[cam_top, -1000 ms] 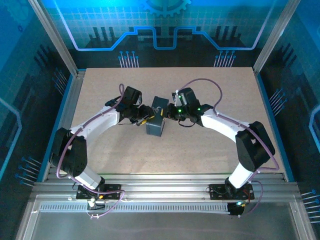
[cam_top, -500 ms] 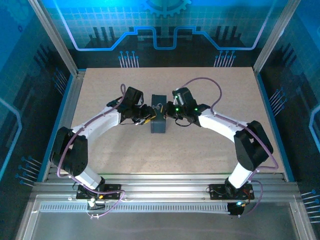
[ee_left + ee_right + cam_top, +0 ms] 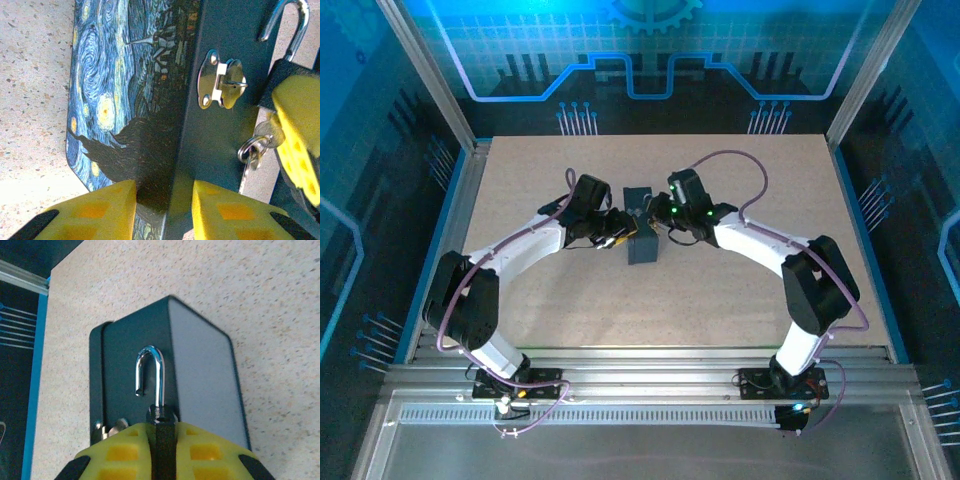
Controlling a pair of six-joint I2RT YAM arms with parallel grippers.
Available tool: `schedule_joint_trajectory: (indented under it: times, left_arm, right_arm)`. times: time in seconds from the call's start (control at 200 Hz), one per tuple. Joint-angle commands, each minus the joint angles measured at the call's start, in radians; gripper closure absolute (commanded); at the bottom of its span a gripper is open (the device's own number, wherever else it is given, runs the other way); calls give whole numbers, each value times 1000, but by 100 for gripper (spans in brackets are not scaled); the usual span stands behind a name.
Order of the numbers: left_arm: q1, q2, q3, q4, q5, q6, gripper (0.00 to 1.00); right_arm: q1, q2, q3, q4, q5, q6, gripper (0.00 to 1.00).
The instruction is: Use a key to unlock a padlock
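Up top, both arms are reaching into the middle of the table (image 3: 750,300), with the left gripper (image 3: 617,232) and the right gripper (image 3: 657,214) closing in on the dark tin (image 3: 644,248) from either side. The small hardware between them is too tiny to read from this height. The left wrist camera is supplying that detail: its two yellow fingers (image 3: 112,210) are clamping a corner edge of the tin, one on the swirl-painted face and one on the plain dark side, so this claw is gripping the tin. On that dark side a silvery hasp (image 3: 220,85) is catching the light. Just right of it the padlock (image 3: 286,75) is sitting against the other arm's yellow finger, its shackle (image 3: 292,20) swung open and apart from the hasp. The key (image 3: 267,132) is showing at the lock's lower end with a ring (image 3: 247,150) dangling from it; whether it is seated in the keyhole I cannot tell. The right wrist camera is giving the grip itself: its fingers are pinching tight on the padlock's dark body. The shackle is standing upright above them, free end in the air, in front of the tin.
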State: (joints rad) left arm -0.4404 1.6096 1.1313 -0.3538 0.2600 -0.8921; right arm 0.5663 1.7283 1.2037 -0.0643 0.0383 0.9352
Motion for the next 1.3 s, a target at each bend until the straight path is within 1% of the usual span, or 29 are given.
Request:
schedule_joint_trajectory:
  times: [0.0, 0.13, 0.195, 0.275, 0.375, 0.465, 0.62, 0.67, 0.73, 0.77, 0.86, 0.94, 1.015, 1.035, 1.09, 1.151, 1.156, 1.161, 1.176, 1.181, 1.186, 1.206, 1.221, 1.296]
  left_arm:
    - [2, 39, 1, -104, 12, 4, 66]
    - [15, 40, 34, -102, 26, 12, 62]
    - [19, 33, 43, -56, 81, 24, 59]
    - [24, 26, 63, -6, 159, 41, 54]
    - [30, 11, 111, -30, 180, 77, 51]
    - [47, -12, 136, -66, 176, 101, 49]
    - [108, -64, 108, -77, 185, 102, 49]
    - [129, -81, 97, -83, 187, 105, 49]
    - [153, -101, 84, -94, 186, 113, 48]
    - [168, -114, 77, -101, 186, 117, 48]
    - [200, -145, 57, -114, 181, 128, 48]
    - [223, -166, 39, -123, 174, 138, 48]
    - [241, -172, 26, -132, 171, 142, 48]
    - [246, -171, 24, -133, 172, 141, 48]
    - [252, -170, 15, -132, 170, 140, 48]
    - [254, -169, 10, -131, 166, 140, 48]
    - [253, -169, 10, -131, 166, 140, 48]
    - [253, -168, 9, -131, 166, 139, 48]
    - [254, -169, 9, -130, 166, 139, 48]
    - [254, -168, 9, -130, 166, 139, 48]
    - [253, -167, 8, -129, 166, 139, 48]
    - [253, -167, 7, -129, 168, 137, 48]
    - [254, -166, 6, -128, 169, 137, 48]
    - [253, -162, 5, -129, 168, 136, 48]
  right_arm:
    - [-48, -39, -25, 34, 15, -12, 100]
    - [-88, -87, -76, 21, -2, -61, 100]
    - [-110, -102, -111, 11, -14, -89, 99]
    - [-143, -91, -148, 8, -73, -126, 98]
    - [-166, -70, -185, -15, -101, -188, 96]
    - [-182, -58, -205, -55, -91, -250, 91]
    - [-229, -51, -231, -103, -93, -324, 81]
    - [-247, -49, -231, -118, -102, -347, 77]
    - [-273, -44, -222, -146, -118, -374, 68]
    - [-289, -44, -215, -166, -128, -391, 64]
    - [-322, -60, -206, -199, -144, -405, 59]
    - [-322, -102, -199, -184, -201, -422, 53]
    - [-287, -138, -169, -178, -279, -435, 46]
    - [-271, -146, -153, -185, -293, -439, 36]
    - [-228, -158, -116, -206, -298, -447, 29]
    - [-184, -163, -74, -229, -294, -447, 25]
    - [-174, -162, -67, -233, -293, -446, 22]
    - [-174, -162, -67, -233, -293, -446, 22]
    - [-163, -161, -56, -238, -289, -446, 18]
    - [-154, -160, -49, -242, -286, -446, 15]
    - [-154, -160, -49, -242, -286, -446, 15]
    - [-134, -155, -29, -254, -277, -446, 6]
    - [-122, -151, -16, -262, -273, -448, 1]
    - [-68, -121, 47, -305, -245, -461, 0]
